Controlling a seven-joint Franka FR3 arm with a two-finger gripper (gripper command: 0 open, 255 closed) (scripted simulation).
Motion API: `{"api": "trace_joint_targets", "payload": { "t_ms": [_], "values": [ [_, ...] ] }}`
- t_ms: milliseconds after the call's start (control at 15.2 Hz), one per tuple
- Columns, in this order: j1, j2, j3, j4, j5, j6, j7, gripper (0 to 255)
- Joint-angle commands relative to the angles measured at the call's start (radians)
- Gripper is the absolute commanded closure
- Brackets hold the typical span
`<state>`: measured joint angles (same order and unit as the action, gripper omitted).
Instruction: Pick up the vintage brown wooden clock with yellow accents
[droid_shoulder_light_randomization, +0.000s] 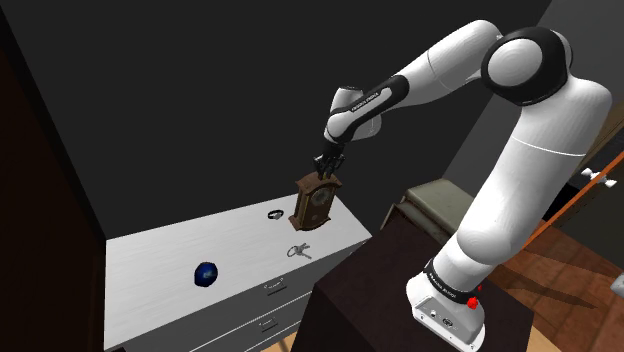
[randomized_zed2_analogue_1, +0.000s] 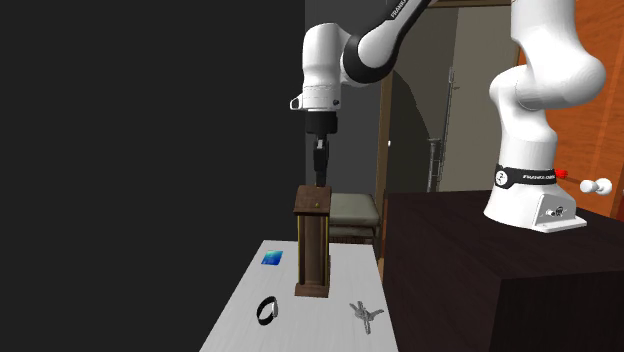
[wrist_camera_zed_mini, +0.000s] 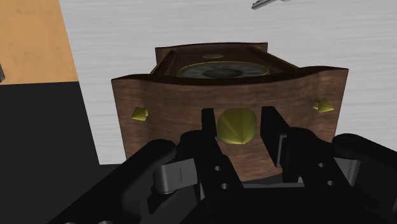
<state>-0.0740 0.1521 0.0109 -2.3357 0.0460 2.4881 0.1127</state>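
Observation:
The brown wooden clock (droid_shoulder_light_randomization: 315, 203) stands upright near the right end of the white dresser top (droid_shoulder_light_randomization: 150, 260), as the shoulder view shows it. It has a yellow-rimmed dial and yellow knobs on its top. My black gripper (droid_shoulder_light_randomization: 328, 168) comes straight down onto the clock's top. In the wrist view the gripper (wrist_camera_zed_mini: 238, 124) has its two fingers open on either side of the yellow middle knob of the clock (wrist_camera_zed_mini: 191, 102). In the second exterior view the gripper (randomized_zed2_analogue_1: 321, 178) meets the top of the tall clock (randomized_zed2_analogue_1: 312, 245), whose base looks level with the dresser top (randomized_zed2_analogue_1: 300, 325).
A bunch of keys (droid_shoulder_light_randomization: 299, 251) and a black ring (droid_shoulder_light_randomization: 275, 214) lie close to the clock. A blue ball (droid_shoulder_light_randomization: 206, 274) sits further along the dresser. The dark stand (droid_shoulder_light_randomization: 370, 295) adjoins the dresser's end. A dark wall runs behind.

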Motion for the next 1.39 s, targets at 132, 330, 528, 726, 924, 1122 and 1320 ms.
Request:
{"api": "trace_joint_targets", "payload": {
  "t_ms": [132,330,528,726,924,1122,1320],
  "values": [
    [0.000,0.001,0.000,0.000,0.000,0.000,0.000,255],
    [0.000,-0.022,0.000,0.004,-0.001,-0.026,0.001,255],
    [0.000,-0.053,-0.001,0.012,-0.002,-0.066,0.003,255],
    [0.000,-0.082,-0.001,0.022,-0.004,-0.105,0.005,255],
    [0.000,-0.110,-0.001,0.035,-0.005,-0.145,0.007,255],
    [0.000,-0.136,-0.001,0.049,-0.006,-0.185,0.008,255],
    [-0.001,-0.145,-0.001,0.055,-0.007,-0.200,0.009,255]
  ]
}}
